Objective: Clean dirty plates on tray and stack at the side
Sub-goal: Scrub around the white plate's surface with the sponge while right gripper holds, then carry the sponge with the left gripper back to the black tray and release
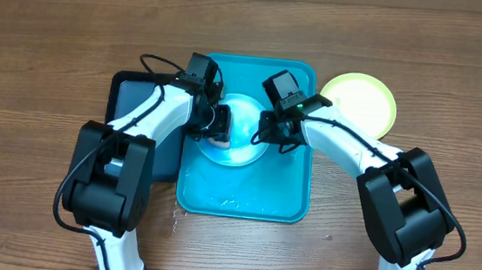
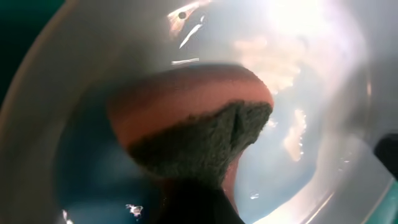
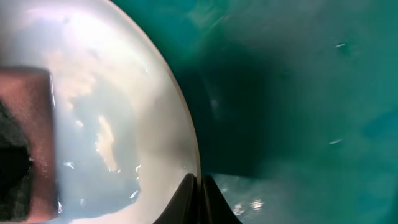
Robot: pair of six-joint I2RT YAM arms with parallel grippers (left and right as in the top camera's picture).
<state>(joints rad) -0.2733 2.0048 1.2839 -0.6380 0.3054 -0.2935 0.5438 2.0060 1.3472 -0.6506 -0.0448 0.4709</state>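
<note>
1. Blue plate (image 1: 239,152) is lying in the far half of the tray (image 1: 244,196), w/ both arms leaning in on it from either side.
2. Left gripper (image 1: 215,133) is pinching a sponge (image 2: 193,118) (pink w/ a dark green scouring side), jaws squeezed tight on it. It's pressing the sponge onto the plate's inside. Can't tell which face is actually doing the rubbing.
3. Right gripper (image 3: 199,186) is pressed together right on the plate's right rim, where the rim is meeting the tray floor. Imo it's bracing the plate so it isn't skating around under the sponge.
4. Tray is looking wet, so a loose plate would prob slide easily.
5. Yellow-green plate (image 1: 359,103) is resting on the worktop (image 1: 56,49) just beside the tray's far right corner. I'm guessing that's the stack spot. No idea if it's one plate or two from here.
6. Black tray (image 1: 130,99) is sitting just left of the tray, half hidden by the left arm.
7. Looks like mid-scrub to me. Any smudge is hiding under the sponge, so I can't say how clean it's getting.
</note>
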